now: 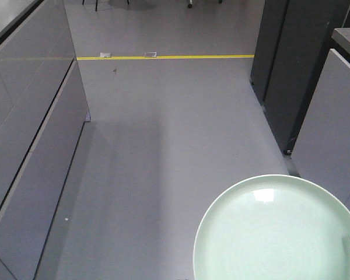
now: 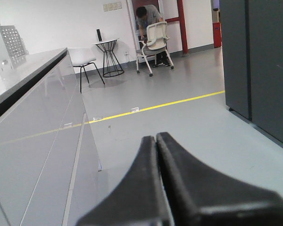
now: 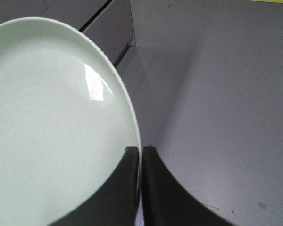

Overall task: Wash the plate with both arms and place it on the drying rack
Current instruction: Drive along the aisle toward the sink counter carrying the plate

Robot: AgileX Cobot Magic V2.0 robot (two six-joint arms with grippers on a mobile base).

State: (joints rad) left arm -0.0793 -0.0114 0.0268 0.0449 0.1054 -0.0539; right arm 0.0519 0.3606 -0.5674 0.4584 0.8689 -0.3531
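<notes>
- Grips the pale mint plate [image 3: 52, 127] at its rim with the jaws of the right arm [image 3: 140, 154], rim caught between them.
- Holds the plate in the air above the grey floor [image 1: 163, 146], face up, at the lower right of the front view.
- Shows the jaws of the left arm [image 2: 155, 139] pressed together, nothing between.
- Points these toward a yellow line [image 2: 179, 100] on the floor, beside grey cabinets [image 2: 37, 141].

The round pale mint-green plate [image 1: 280, 233] runs off the front view's bottom and right edges. In the right wrist view, the black right gripper [image 3: 141, 151] hides part of its rim.
</notes>
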